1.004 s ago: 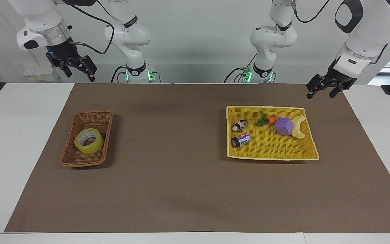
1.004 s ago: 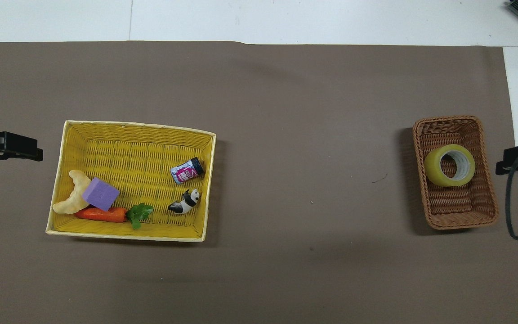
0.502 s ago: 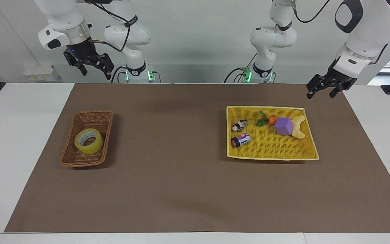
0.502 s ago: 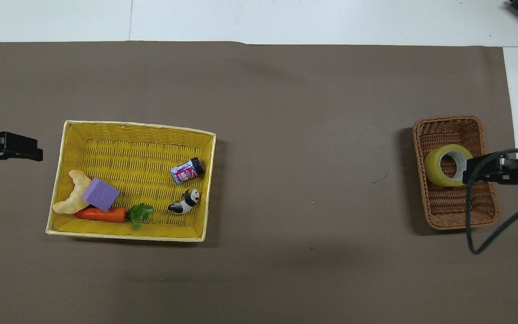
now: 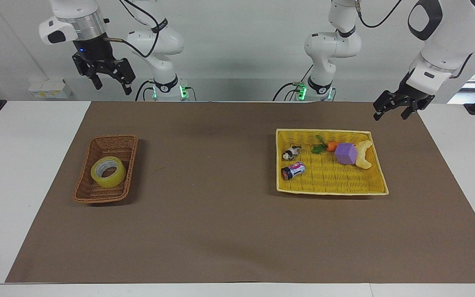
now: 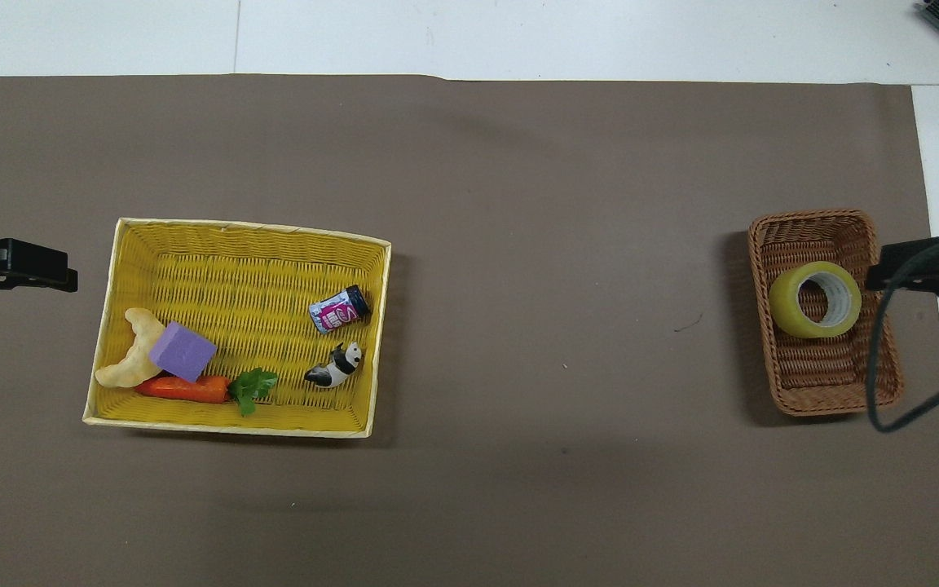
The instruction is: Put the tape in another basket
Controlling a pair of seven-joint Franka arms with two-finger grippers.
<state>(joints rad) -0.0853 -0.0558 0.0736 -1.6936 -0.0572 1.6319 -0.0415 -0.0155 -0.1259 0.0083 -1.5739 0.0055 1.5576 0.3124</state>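
Note:
The tape (image 5: 108, 172) is a yellowish roll with a white core. It lies flat in the small brown wicker basket (image 5: 97, 192) toward the right arm's end of the table, and shows in the overhead view (image 6: 814, 299) inside that basket (image 6: 820, 379). My right gripper (image 5: 112, 86) is open and empty, raised high. In the overhead view my right gripper (image 6: 885, 273) is over the basket's outer rim, beside the tape. My left gripper (image 5: 391, 116) is open and empty, and waits in the air beside the yellow basket (image 5: 332, 183).
The large yellow basket (image 6: 233, 261) toward the left arm's end holds a small purple-labelled can (image 6: 340, 308), a panda figure (image 6: 335, 367), a carrot (image 6: 184, 388), a purple block (image 6: 182, 351) and a pale curved piece (image 6: 129, 360). A brown mat (image 6: 551, 244) covers the table.
My right gripper swung in from outside the brown basket to above its rim, then drew back slightly and turned its wrist. The left arm, tape and baskets have not moved.

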